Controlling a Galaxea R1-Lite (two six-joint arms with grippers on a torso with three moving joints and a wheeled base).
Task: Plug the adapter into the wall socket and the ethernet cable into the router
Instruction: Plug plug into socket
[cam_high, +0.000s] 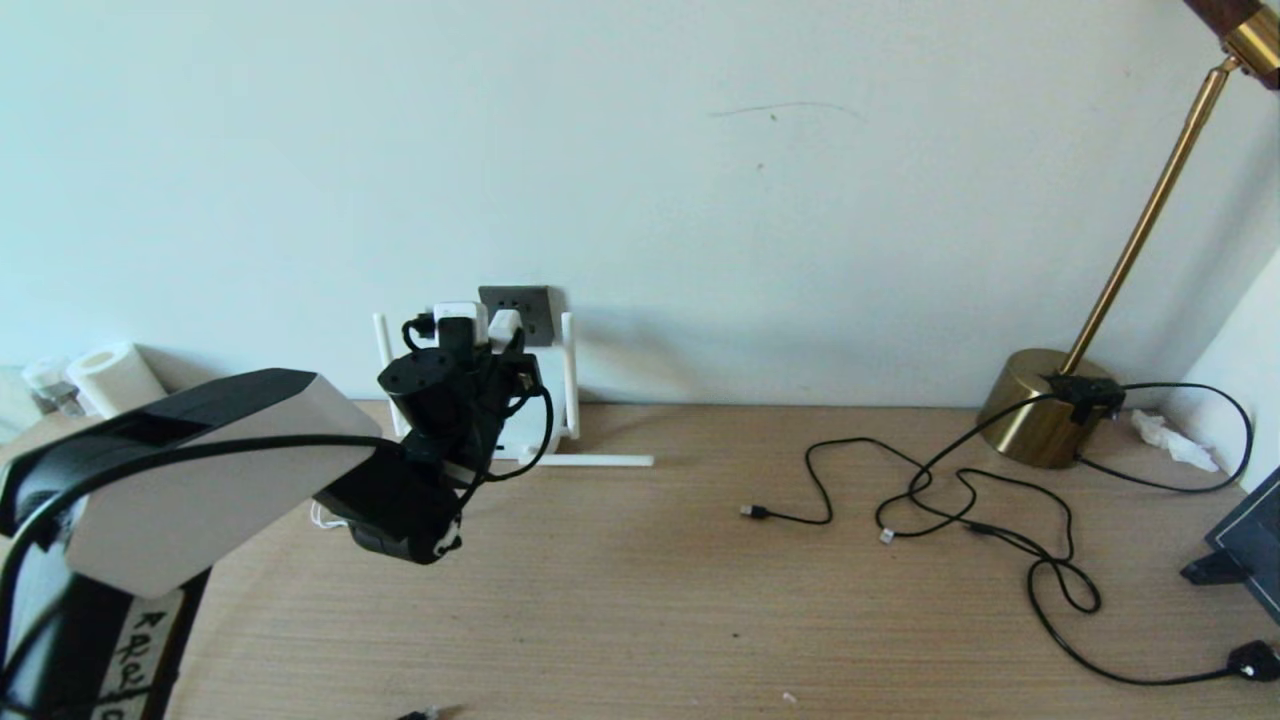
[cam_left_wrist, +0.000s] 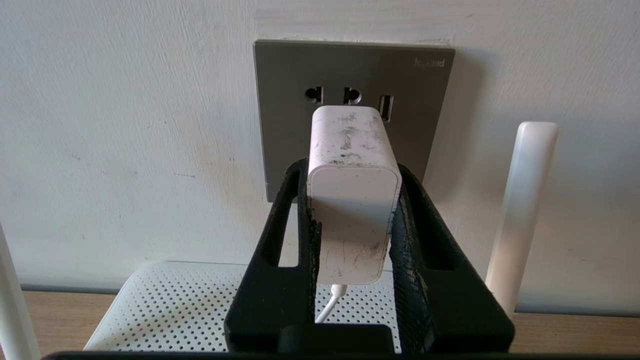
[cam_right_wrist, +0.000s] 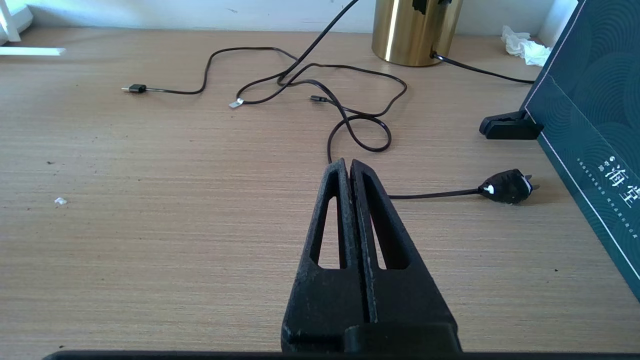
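Claw (cam_left_wrist: 352, 200) of the left arm is clamped on the adapter (cam_left_wrist: 352, 190), its front end at the wall socket (cam_left_wrist: 280, 110); whether it is fully seated cannot be told. The router (cam_left_wrist: 190, 305) sits just below. The right claw (cam_right_wrist: 350, 180), fingers together, hovers above the table (cam_right_wrist: 150, 225). The USB cable (cam_high: 1000, 490) lies untouched, tangled with the lamp cord (cam_right_wrist: 430, 194) beside the brass lamp (cam_high: 1040, 405).
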